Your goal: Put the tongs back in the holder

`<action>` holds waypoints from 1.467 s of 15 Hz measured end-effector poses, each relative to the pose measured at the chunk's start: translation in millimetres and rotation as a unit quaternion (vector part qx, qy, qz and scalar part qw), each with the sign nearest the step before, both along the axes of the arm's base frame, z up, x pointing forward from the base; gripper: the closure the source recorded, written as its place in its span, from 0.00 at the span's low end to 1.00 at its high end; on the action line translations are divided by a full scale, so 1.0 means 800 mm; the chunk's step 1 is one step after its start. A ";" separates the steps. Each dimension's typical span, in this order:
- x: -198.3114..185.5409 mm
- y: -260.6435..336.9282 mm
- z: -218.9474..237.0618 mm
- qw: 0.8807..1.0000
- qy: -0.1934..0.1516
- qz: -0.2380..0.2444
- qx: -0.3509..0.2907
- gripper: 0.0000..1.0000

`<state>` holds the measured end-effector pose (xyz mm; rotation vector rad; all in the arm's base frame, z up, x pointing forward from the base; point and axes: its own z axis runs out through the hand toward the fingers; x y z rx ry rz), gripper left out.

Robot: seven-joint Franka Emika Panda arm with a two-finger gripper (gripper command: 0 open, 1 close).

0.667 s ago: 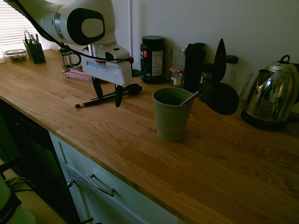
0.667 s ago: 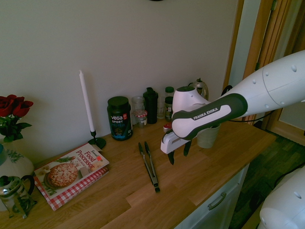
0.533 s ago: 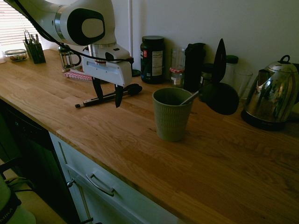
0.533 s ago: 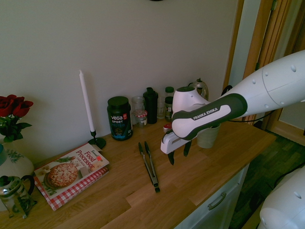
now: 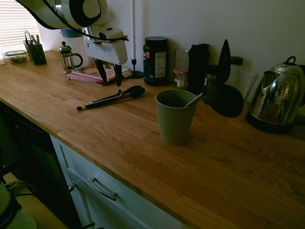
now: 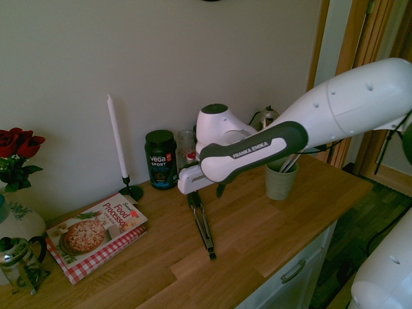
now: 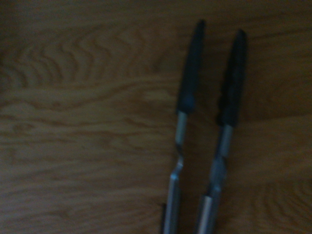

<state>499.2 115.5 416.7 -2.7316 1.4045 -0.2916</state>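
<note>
The tongs (image 5: 112, 98) lie flat on the wooden counter, grey arms with black tips (image 5: 135, 90) pointing toward the wall; they also show as the tongs (image 6: 203, 225). My gripper (image 5: 109, 75) hangs open a hand's height above them, near the tip end, with nothing between its fingers. The wrist view looks straight down on the two black tips (image 7: 187, 83) and metal arms. The holder (image 5: 175, 117), a sage-green ribbed cup, stands upright to the right of the tongs, seen too as the holder (image 6: 280, 182). A thin spoon handle (image 5: 193, 100) leans out of it.
A big black spatula (image 5: 224, 95) rises by the holder's far side. Along the wall stand a black canister (image 5: 155, 60), jars, a kettle (image 5: 279, 98) and a candle (image 6: 117, 145). A cookbook (image 5: 93, 74) and a French press (image 5: 69, 57) sit behind the gripper.
The arm has risen and swung back toward the wall, from the counter-edge side of the tongs to above their tip end. The tongs have not moved. The gripper stays open.
</note>
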 end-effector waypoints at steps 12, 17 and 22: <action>0.060 0.030 -0.086 1.000 -0.006 -0.026 0.015 1.00; 0.062 0.024 -0.095 0.999 -0.001 -0.031 0.014 1.00; 0.064 0.018 -0.103 0.999 0.003 -0.034 0.013 1.00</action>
